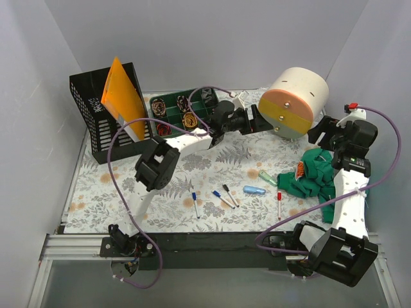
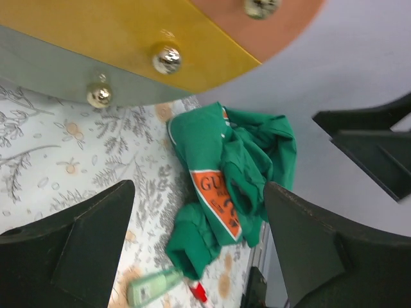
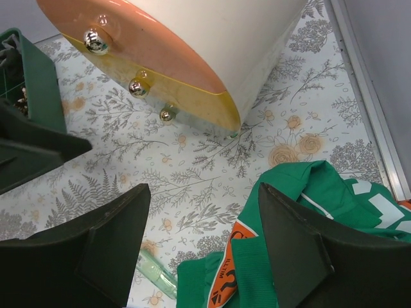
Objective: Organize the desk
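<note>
The desk (image 1: 115, 192) has a pale floral covering. Scattered on it are a crumpled green garment (image 1: 314, 178) with an orange patch, four pens (image 1: 225, 196), a blue tube (image 1: 254, 190) and a green tube (image 1: 268, 177). A cream round drawer unit (image 1: 297, 99) with orange and yellow fronts lies on its side at the back right. My left gripper (image 1: 259, 119) hovers open just in front of its knobs (image 2: 167, 59), holding nothing. My right gripper (image 1: 320, 135) is open above the garment (image 3: 308, 205), beside the drawer unit (image 3: 212, 58). In the left wrist view the garment (image 2: 231, 167) lies beyond the open jaws.
A black mesh file holder (image 1: 96, 125) with an orange folder (image 1: 122, 93) stands at the back left. A green compartment tray (image 1: 170, 106) with coiled items sits beside it. Grey walls close in on three sides. A black bar (image 1: 212, 242) runs along the near edge.
</note>
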